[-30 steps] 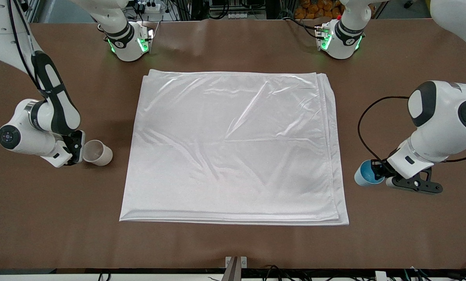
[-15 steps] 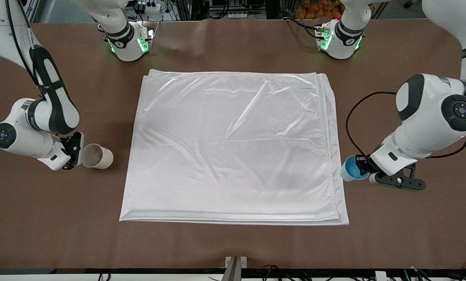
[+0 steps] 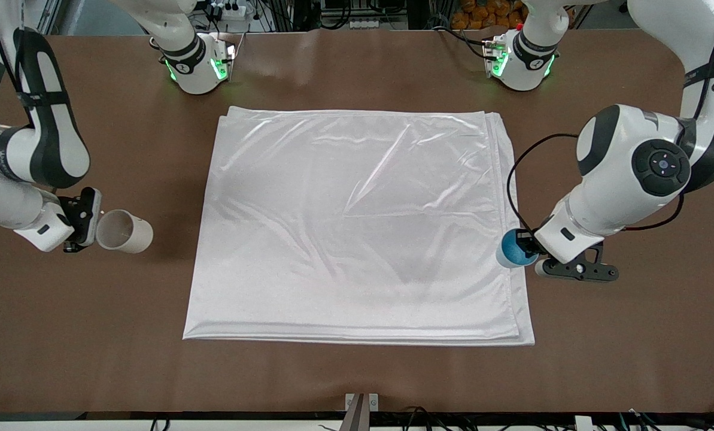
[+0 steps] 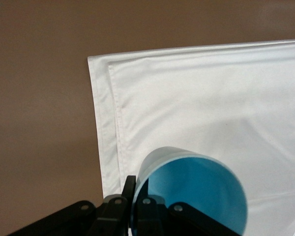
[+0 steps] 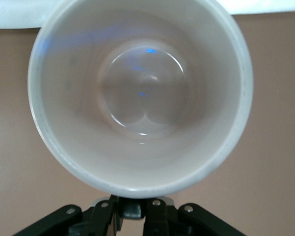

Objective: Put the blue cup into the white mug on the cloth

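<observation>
The white cloth [image 3: 357, 221] lies flat in the middle of the table. My left gripper [image 3: 531, 250] is shut on the rim of the blue cup [image 3: 514, 249] and holds it tilted over the cloth's edge at the left arm's end. In the left wrist view the left gripper [image 4: 137, 194] pinches the blue cup's [image 4: 196, 189] wall above the cloth [image 4: 211, 98]. My right gripper [image 3: 91, 224] is shut on the white mug [image 3: 123, 231], held tilted over bare table off the cloth's edge at the right arm's end. In the right wrist view the mug [image 5: 137, 98] fills the picture above the right gripper [image 5: 133, 209].
The brown table [image 3: 357, 377] stretches around the cloth on all sides. The two arm bases with green lights [image 3: 198, 66] [image 3: 518, 60] stand along the table's edge farthest from the front camera. A strip of cloth [image 5: 19, 12] shows past the mug in the right wrist view.
My left gripper has carried the blue cup from over bare table to over the cloth's edge. My right gripper has moved with the mug a little away from the cloth.
</observation>
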Robot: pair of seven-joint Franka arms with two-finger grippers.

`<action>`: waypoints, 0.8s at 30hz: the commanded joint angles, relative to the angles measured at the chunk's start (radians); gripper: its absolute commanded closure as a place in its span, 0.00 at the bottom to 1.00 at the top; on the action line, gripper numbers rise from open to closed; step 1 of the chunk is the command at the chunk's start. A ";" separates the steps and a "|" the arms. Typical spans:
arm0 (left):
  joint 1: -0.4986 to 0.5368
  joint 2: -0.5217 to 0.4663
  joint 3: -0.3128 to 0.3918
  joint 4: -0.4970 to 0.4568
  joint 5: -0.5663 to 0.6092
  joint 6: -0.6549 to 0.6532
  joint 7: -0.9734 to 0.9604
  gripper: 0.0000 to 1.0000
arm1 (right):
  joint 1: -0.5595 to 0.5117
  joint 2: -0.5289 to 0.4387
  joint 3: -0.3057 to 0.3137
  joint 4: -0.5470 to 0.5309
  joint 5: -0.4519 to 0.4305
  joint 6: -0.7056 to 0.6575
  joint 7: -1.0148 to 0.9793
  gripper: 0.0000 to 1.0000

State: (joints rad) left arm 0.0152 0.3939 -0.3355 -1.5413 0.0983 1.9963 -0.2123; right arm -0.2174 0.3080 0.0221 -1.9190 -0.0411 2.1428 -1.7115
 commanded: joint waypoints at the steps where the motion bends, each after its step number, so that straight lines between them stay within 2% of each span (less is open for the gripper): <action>1: -0.009 0.003 0.000 0.017 0.029 -0.024 -0.038 1.00 | -0.011 -0.009 0.019 0.017 0.064 -0.026 -0.008 1.00; 6: -0.012 0.011 0.001 0.013 0.032 -0.024 -0.073 1.00 | 0.026 -0.001 0.036 0.012 0.089 -0.017 -0.001 1.00; 14: -0.012 0.020 0.003 0.013 0.034 -0.024 -0.071 1.00 | 0.148 0.002 0.045 0.003 0.089 0.003 0.068 1.00; 24: -0.005 0.025 0.006 0.012 0.032 -0.024 -0.073 1.00 | 0.335 0.005 0.044 -0.066 0.086 0.141 0.243 1.00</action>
State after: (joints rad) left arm 0.0101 0.4177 -0.3321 -1.5418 0.0992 1.9890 -0.2560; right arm 0.0389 0.3209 0.0730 -1.9482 0.0279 2.2297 -1.5521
